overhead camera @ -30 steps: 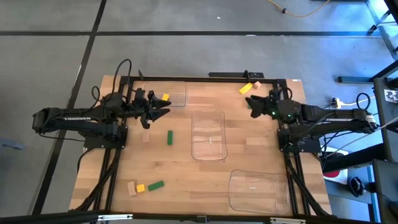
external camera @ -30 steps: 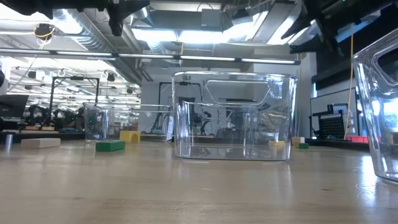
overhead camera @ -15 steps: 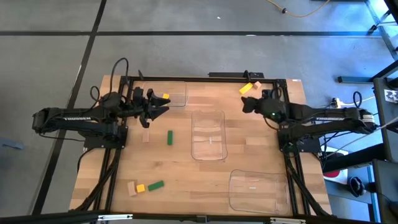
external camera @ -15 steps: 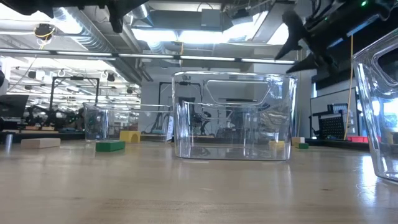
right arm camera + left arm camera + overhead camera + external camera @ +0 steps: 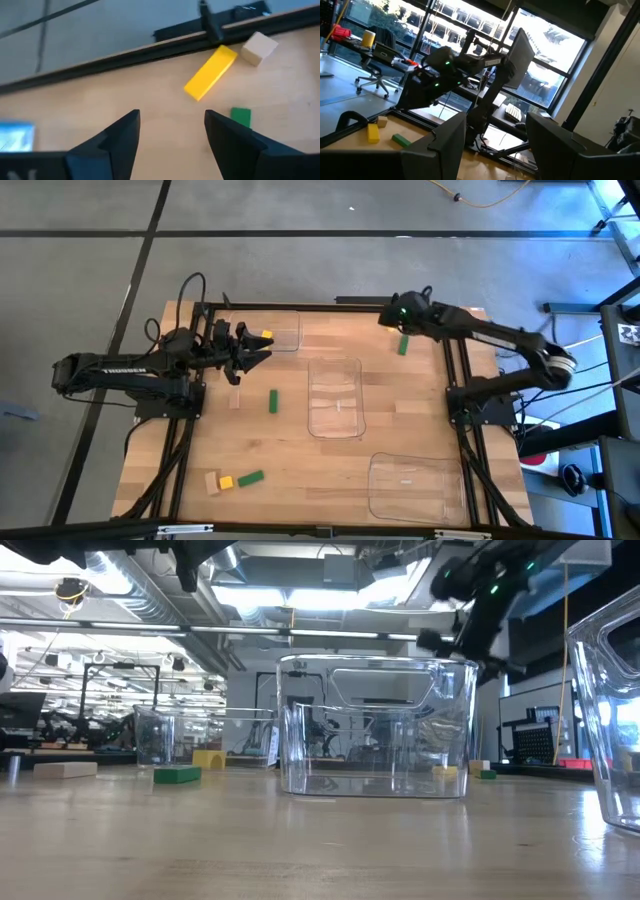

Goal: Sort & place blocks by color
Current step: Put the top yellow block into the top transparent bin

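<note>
A pale wooden table (image 5: 300,440) with a matt, visibly grained top carries three clear plastic trays (image 5: 335,396) — glossy, see-through walls catching the ceiling lights in the low view. The blocks read as painted or bare wood: a yellow oblong (image 5: 210,72) with a smooth, faintly shiny coat, a green block (image 5: 241,118), and an unpainted tan cube (image 5: 259,48). The right gripper (image 5: 170,137) fingers look like dark matt plastic.

Two dark six-joint arms, matte black housings. Left arm (image 5: 120,370): white lettering along forearm, black cable looped above wrist. Right arm (image 5: 480,335): green status LED nr wrist, pale grey joint cap at elbow. Each tool: two black, wedge-shaped fingers (image 5: 115,137).
</note>
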### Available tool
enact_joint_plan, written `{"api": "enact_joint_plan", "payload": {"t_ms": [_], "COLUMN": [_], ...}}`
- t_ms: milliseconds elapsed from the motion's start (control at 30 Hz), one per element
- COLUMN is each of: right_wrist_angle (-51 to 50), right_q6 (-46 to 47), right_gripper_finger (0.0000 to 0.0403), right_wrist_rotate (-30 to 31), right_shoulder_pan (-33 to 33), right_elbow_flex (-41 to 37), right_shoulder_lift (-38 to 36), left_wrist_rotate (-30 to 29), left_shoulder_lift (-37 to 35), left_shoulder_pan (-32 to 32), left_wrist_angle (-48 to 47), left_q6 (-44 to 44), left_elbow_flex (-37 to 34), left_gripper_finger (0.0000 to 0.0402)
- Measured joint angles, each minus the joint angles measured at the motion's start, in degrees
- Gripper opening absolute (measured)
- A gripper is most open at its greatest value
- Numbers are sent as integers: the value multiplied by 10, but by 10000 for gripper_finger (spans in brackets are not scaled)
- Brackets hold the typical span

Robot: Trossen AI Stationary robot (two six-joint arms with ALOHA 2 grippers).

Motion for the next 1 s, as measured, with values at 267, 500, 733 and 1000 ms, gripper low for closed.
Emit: {"api": "enact_joint_plan", "payload": {"t_ms": [267, 500, 733, 1000], "right_wrist_angle": [18, 34, 47, 56], "right_q6": [147, 242, 351, 305], "right_gripper_finger": [225, 225, 225, 188], "right_wrist_rotate": [2, 29, 83, 95], "right_shoulder_pan": [-32, -17, 16, 16], "right_elbow_flex": [0, 0, 0, 0], "right_shoulder_lift": [119, 174, 214, 232], "left_wrist_rotate": [-5, -7, -7, -16], "left_shoulder_lift": [0, 0, 0, 0], "left_shoulder_pan": [0, 0, 0, 0], "left_wrist_angle": [0, 0, 0, 1], "left_q6": [0, 0, 0, -1], "left_elbow_flex": [0, 0, 0, -1], "left_gripper_finger": [199, 199, 199, 199]}}
